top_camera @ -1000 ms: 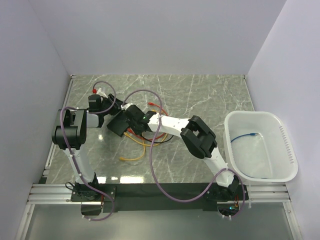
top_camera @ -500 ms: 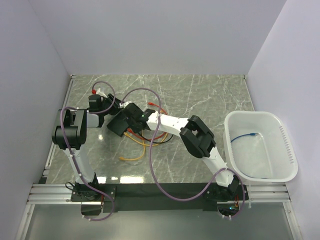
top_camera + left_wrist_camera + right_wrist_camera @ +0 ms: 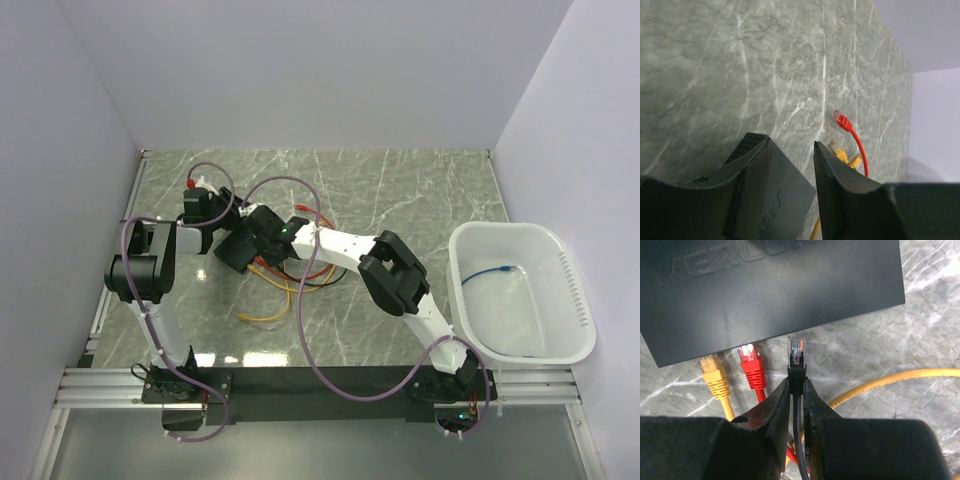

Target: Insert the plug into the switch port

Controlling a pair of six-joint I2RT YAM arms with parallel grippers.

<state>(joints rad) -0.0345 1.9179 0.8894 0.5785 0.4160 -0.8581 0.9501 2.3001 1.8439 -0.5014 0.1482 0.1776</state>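
Observation:
The switch [image 3: 236, 248] is a flat matte-black box left of the table's middle, its socket edge facing my right gripper. In the right wrist view, the switch [image 3: 770, 290] has a yellow plug [image 3: 714, 376] and a red plug [image 3: 752, 368] in its ports. My right gripper [image 3: 796, 381] is shut on a black plug [image 3: 797, 371]. The plug's clear tip stands just short of the socket edge, right of the red plug. My left gripper [image 3: 788, 142] is open. Its left finger [image 3: 747, 167] lies over the switch [image 3: 787, 195], near one vented corner.
Loose yellow, orange and red cables [image 3: 275, 290] lie tangled under the right arm. A loose red plug [image 3: 842, 120] and yellow plugs [image 3: 840, 152] lie beyond the left gripper. A white basin [image 3: 575, 300] with a blue cable [image 3: 495, 272] stands at the right.
My right gripper has edged left towards the switch with the black plug in it. My left gripper has stayed over the switch.

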